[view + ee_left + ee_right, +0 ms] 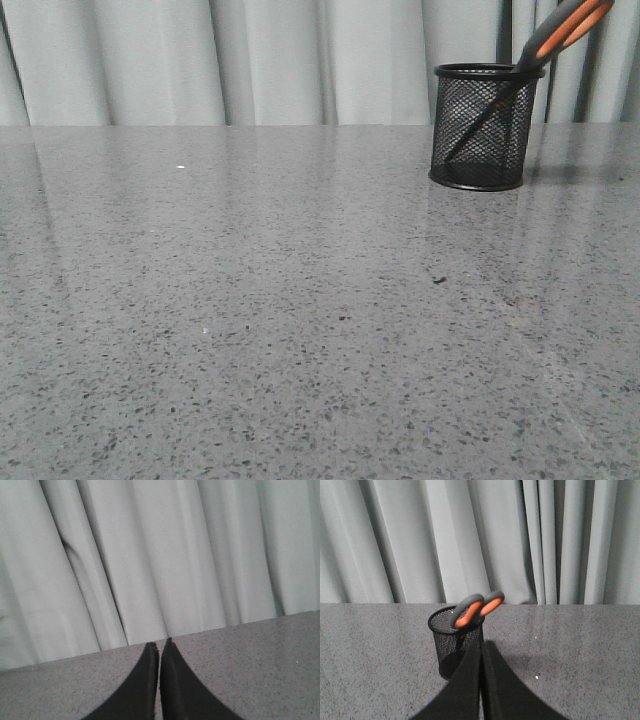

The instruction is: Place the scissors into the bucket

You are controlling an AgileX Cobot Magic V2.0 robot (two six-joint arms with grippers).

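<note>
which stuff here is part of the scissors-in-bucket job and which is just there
Part of the job:
- black wire-mesh bucket, standing upright on the table
- grey-handled scissors with orange-lined loops, blades down inside the bucket, handles leaning out over the rim

Just there:
- speckled grey table
- pale grey curtain behind it

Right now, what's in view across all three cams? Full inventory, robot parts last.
bucket: 1, black wire mesh, standing upright on the table, far right in the front view.
scissors: 1, dark grey handles with orange lining, blades down inside the bucket, handles leaning out over its rim.
table: 1, grey speckled, fills the foreground.
curtain: 1, pale grey, pleated, hanging behind the table.
left gripper: 1, black, fingers together, holding nothing, over bare table.
right gripper: 1, black, fingers together, holding nothing, near side of the bucket, apart from the scissors.
</note>
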